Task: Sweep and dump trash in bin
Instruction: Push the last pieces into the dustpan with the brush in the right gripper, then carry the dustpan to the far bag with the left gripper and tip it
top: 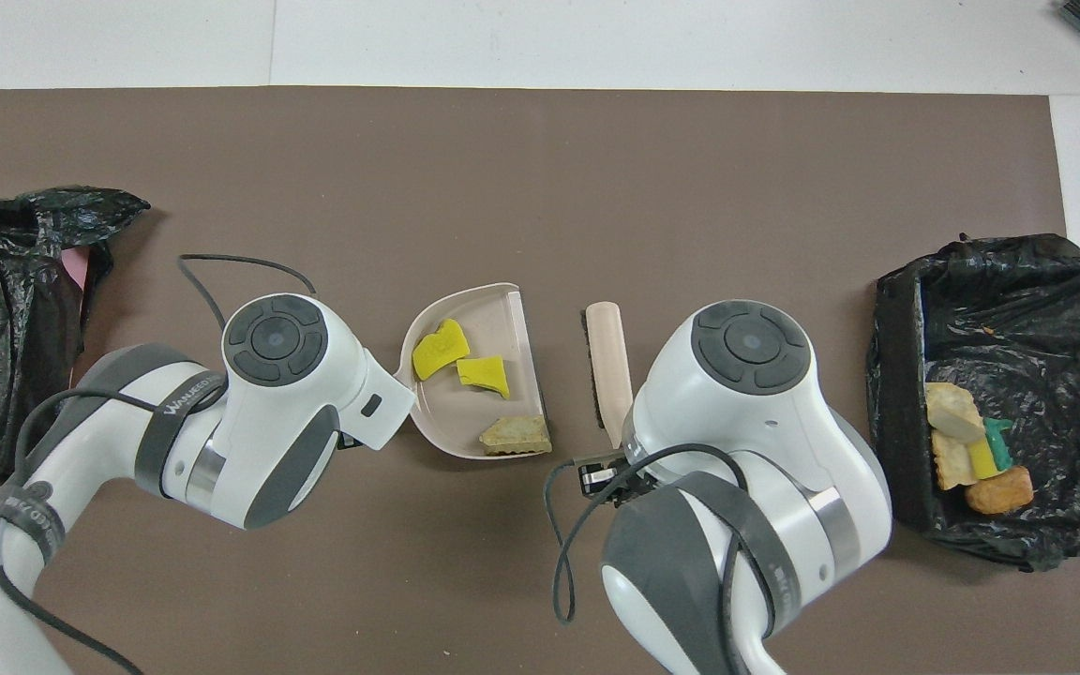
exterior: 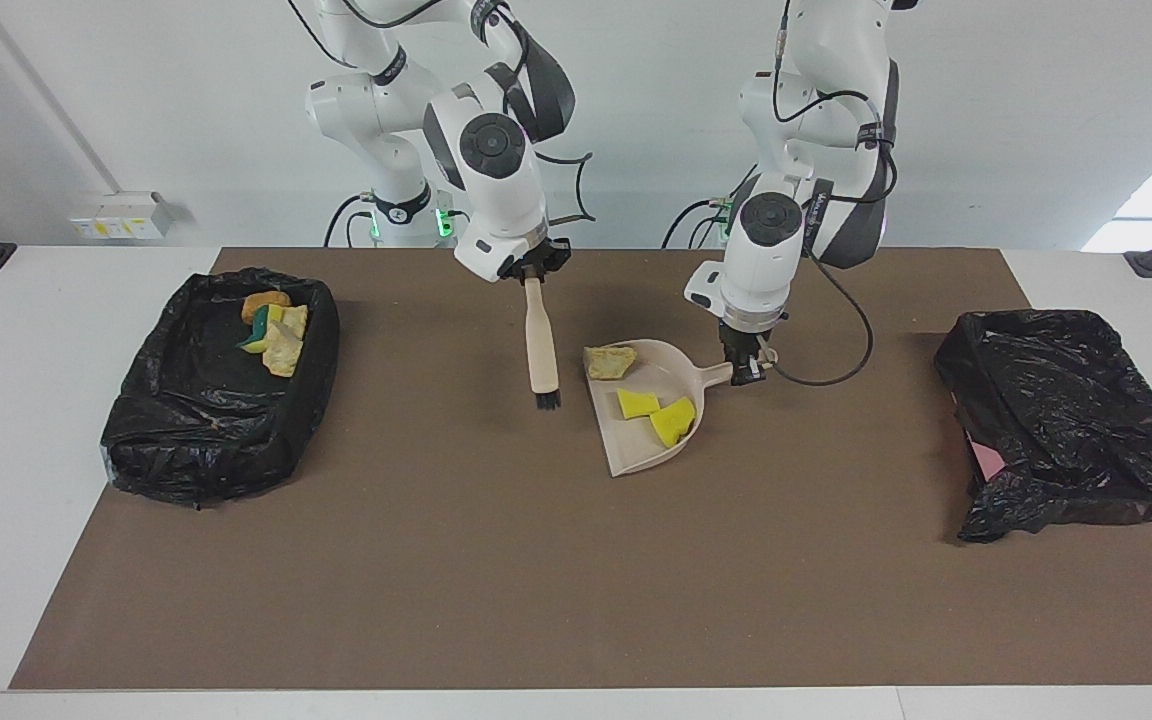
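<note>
The beige dustpan (exterior: 628, 448) (top: 457, 414) sits mid-table and holds three pieces of trash: two yellow sponge scraps (exterior: 639, 402) (top: 440, 341) and one tan striped pastry (exterior: 608, 361) (top: 514, 435). My left gripper (exterior: 744, 368) is shut on the dustpan's handle. My right gripper (exterior: 533, 274) is shut on the top of the beige brush (exterior: 539, 340) (top: 607, 361). The brush hangs bristles down over the mat, beside the pan's open lip, touching none of the trash. In the overhead view my left gripper is mostly hidden under its wrist.
A black-bag-lined bin (exterior: 196, 450) (top: 896, 403) at the right arm's end of the table holds more trash pieces (exterior: 276, 335) (top: 962, 441). A crumpled black bag (exterior: 1066, 420) (top: 6, 319) lies at the left arm's end. A brown mat (exterior: 576, 580) covers the table.
</note>
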